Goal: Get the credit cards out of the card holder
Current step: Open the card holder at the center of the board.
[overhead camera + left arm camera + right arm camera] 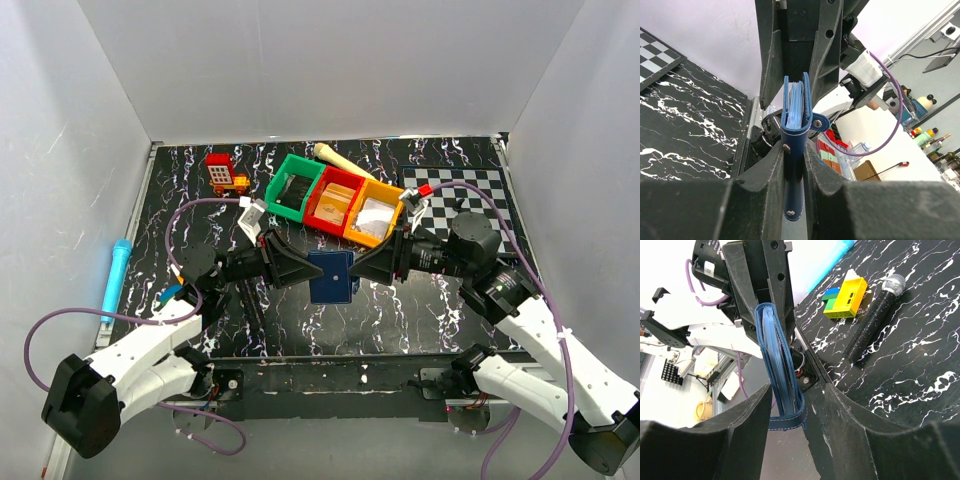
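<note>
The card holder (331,277), dark navy, hangs above the table between my two grippers. My left gripper (303,271) is shut on its left end. In the left wrist view the holder (796,125) stands edge-on, pinched between both pads, with light blue layers (796,107) showing between its covers and a snap tab sticking out to the right. My right gripper (360,267) is open around the other end. In the right wrist view the holder (776,355) sits between the spread jaws of the right gripper (797,390), its strap (787,422) crossing the gap. I cannot make out single credit cards.
Green (293,188), red (337,202) and orange (373,216) bins stand in a row behind the holder. A checkerboard (480,195) lies at the back right, a red and yellow toy (226,174) at the back left, a light blue toy microphone (116,276) at the far left. A black microphone (872,320) lies on the table.
</note>
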`<state>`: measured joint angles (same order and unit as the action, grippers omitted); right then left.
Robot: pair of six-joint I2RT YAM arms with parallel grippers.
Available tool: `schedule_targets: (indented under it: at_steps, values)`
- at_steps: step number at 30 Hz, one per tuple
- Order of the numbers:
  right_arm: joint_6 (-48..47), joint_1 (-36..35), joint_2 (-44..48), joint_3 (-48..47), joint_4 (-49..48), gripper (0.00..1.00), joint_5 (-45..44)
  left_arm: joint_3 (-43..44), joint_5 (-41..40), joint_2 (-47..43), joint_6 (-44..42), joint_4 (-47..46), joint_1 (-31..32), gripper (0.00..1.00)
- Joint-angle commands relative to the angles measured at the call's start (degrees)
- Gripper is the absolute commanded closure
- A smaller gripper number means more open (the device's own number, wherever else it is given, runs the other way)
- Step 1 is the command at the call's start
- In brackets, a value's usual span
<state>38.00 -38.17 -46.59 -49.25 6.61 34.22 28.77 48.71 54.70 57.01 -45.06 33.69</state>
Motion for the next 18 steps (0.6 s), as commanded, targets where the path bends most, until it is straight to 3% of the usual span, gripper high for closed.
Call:
schedule_targets:
  at_steps: [1,18]
  values:
    - [0.3,1.2,1.6,-0.3,-1.9,0.44,-1.6,0.3,0.3,-1.2,-0.2,-1.3,-0.3,1.0]
    - [2.1,1.7,-1.5,-0.5,-3.4,0.44,3.0,1.5,0.3,0.1,0.6,-2.2,-0.3,1.0]
